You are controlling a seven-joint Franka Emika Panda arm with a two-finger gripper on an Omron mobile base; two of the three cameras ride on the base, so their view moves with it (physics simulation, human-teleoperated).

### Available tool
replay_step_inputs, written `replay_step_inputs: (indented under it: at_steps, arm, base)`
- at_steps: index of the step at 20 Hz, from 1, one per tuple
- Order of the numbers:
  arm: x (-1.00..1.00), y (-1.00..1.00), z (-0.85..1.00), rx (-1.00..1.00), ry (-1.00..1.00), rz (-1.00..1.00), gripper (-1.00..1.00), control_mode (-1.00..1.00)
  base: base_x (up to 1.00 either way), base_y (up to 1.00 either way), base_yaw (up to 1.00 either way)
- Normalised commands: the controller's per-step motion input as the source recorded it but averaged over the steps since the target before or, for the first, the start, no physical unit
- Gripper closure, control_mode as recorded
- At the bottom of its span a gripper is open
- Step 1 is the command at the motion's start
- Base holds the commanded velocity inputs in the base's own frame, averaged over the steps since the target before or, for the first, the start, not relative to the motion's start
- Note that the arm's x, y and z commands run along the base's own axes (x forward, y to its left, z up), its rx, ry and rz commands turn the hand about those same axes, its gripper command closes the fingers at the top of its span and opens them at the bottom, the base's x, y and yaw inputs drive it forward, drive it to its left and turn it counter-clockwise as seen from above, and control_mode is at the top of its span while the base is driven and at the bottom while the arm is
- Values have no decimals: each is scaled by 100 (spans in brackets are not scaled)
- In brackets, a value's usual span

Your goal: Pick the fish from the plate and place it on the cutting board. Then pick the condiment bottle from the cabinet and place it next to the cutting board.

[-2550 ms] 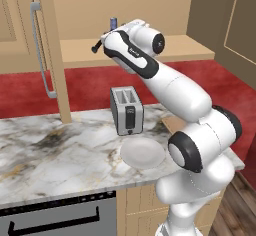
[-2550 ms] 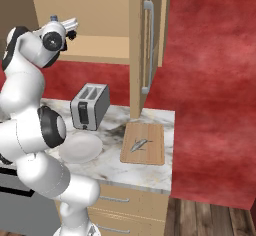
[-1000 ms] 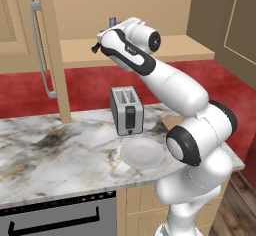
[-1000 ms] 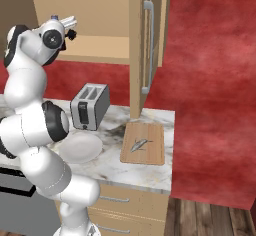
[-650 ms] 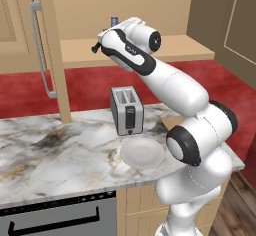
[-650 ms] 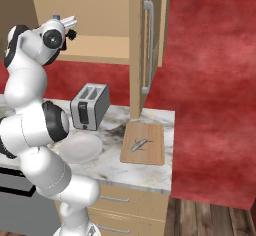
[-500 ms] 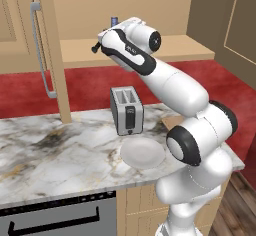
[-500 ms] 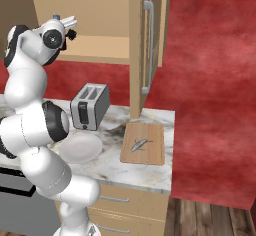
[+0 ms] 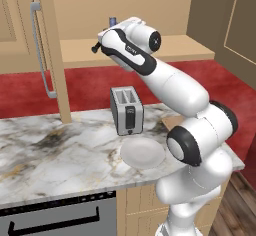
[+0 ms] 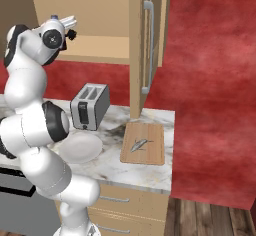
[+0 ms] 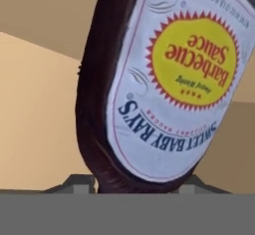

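The condiment bottle (image 11: 164, 79), dark brown with a yellow-and-white barbecue sauce label, looms upside down in the hand view. Its blue cap (image 9: 112, 20) pokes up behind the hand on the cabinet (image 9: 75, 52) shelf. My gripper (image 11: 137, 181) is at the shelf with a fingertip against each side of the bottle, shut on it. The hand (image 10: 67, 22) reaches into the open cabinet (image 10: 110, 47). The small grey fish (image 10: 141, 143) lies on the wooden cutting board (image 10: 150, 155) at the counter's right end. The white plate (image 9: 143, 152) (image 10: 80, 147) sits bare in front of the toaster.
A silver toaster (image 9: 126, 111) (image 10: 90, 106) stands on the marble counter below the shelf. An open cabinet door with a grey bar handle (image 10: 148, 45) hangs above the board. Another handle (image 9: 42, 50) is on the left door. A dark oven front sits below the counter.
The jaws have come together on the bottle over the last second. The arm has held nearly still at the shelf.
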Motion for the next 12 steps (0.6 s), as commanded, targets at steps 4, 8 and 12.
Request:
replay_step_inputs:
  at_steps: [4,8,12]
  arm:
    - [-14,0,9,0,0,0,100,-100]
    - [-18,0,12,0,0,0,100,-100]
    - [-24,0,15,0,0,0,100,-100]
  base:
    - [0,0,0]
    - [0,0,0]
    - [0,0,0]
